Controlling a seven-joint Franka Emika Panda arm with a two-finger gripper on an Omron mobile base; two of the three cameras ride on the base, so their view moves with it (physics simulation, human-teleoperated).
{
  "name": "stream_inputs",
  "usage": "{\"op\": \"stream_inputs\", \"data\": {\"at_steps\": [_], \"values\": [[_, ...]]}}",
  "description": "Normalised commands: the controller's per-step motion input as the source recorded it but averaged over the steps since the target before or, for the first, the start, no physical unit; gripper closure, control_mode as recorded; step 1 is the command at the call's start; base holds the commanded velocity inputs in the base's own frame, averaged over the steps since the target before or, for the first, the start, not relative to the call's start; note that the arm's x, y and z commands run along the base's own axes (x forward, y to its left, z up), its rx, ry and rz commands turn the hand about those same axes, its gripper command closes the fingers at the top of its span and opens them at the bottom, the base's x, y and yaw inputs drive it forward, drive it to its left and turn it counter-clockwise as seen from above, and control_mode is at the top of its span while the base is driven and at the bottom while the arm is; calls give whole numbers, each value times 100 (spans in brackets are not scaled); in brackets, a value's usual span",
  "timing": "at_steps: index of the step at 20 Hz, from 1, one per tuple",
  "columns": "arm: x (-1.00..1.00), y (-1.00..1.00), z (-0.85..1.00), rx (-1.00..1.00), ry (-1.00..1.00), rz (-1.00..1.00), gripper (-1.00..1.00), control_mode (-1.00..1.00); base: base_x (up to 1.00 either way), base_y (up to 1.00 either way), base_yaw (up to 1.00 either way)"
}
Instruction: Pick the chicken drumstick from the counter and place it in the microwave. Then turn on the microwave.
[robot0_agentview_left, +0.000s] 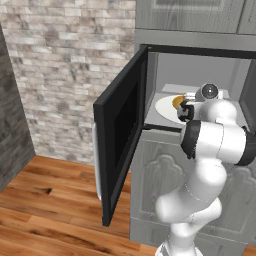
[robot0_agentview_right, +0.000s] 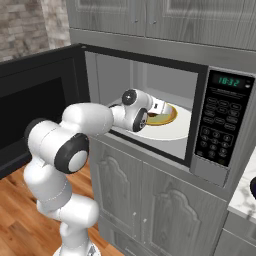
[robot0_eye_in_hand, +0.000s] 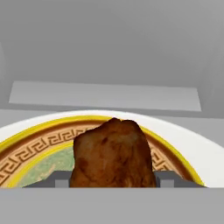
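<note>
My jaws (robot0_eye_in_hand: 113, 186) are inside the microwave (robot0_agentview_right: 220, 125), clamped on the chicken drumstick (robot0_eye_in_hand: 113, 153), which sits between them over a yellow-rimmed patterned bowl (robot0_eye_in_hand: 39, 146) on the white turntable (robot0_agentview_right: 175, 131). Looks like the placing step: next I'd lower, let go and back out past the open door (robot0_agentview_left: 122, 132). After that, shut the door and hit the keypad (robot0_agentview_right: 216, 129).

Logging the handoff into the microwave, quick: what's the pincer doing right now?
Pincer: closed on the chicken drumstick, held over the bowl inside the microwave.
</note>
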Motion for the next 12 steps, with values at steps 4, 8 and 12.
{"op": "stream_inputs", "data": {"at_steps": [4, 8, 12], "values": [[18, -11, -22, 0, 0, 0, 100, -100, 0, 0, 0], [20, -10, -19, 0, 0, 0, 100, -100, 0, 0, 0], [25, -14, -7, 0, 0, 0, 100, -100, 0, 0, 0]]}}
